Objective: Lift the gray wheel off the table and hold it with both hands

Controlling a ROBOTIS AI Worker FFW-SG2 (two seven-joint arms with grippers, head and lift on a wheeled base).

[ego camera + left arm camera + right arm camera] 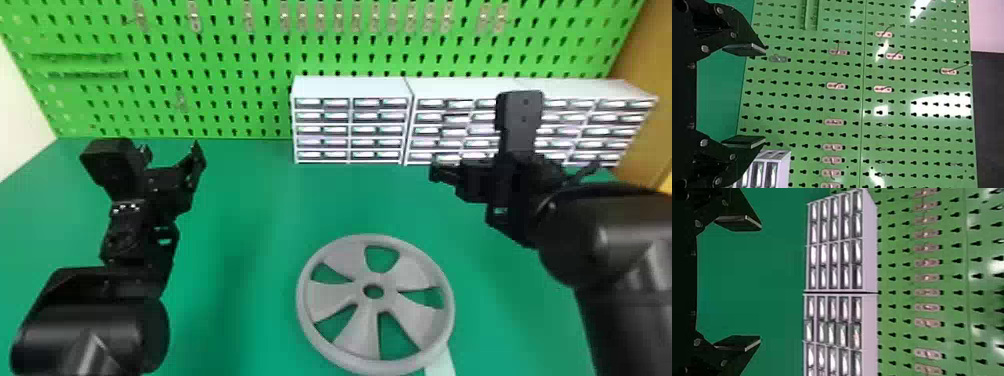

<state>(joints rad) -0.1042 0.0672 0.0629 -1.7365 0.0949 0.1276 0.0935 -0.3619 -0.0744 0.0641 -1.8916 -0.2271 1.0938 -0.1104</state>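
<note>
Head view: drawers (445,119) partly behind right hand (515,168)

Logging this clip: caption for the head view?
Flat gray five-spoked wheel on green table, between two open black grippers.

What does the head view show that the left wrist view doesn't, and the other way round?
Head view: the gray wheel lying flat on the table, and the robot's right arm.
Left wrist view: a dark area beyond the pegboard's edge.
Both: the green pegboard, the table, a white drawer cabinet, and the left fingers, spread apart.
</note>
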